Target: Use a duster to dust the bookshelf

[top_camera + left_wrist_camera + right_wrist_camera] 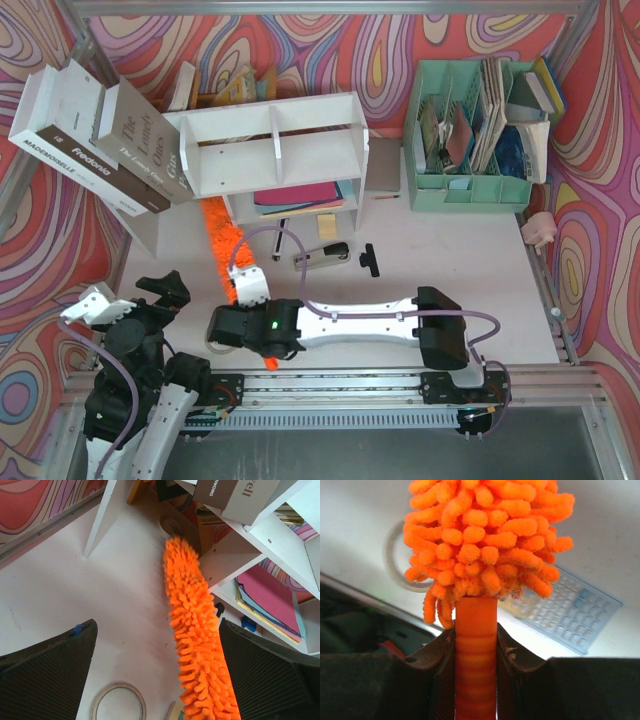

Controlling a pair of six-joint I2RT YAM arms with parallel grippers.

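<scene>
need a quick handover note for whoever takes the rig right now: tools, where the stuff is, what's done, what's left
right tool: shut on the handle of the duster, just below the fluffy head.
left tool: open, holding nothing.
The duster head lies along the table, its tip at the lower left end of the bookshelf.
Done: duster grasped and at the shelf; how much is wiped cannot be told.
Left: sweep both tiers and the top, then set the duster down.
</scene>
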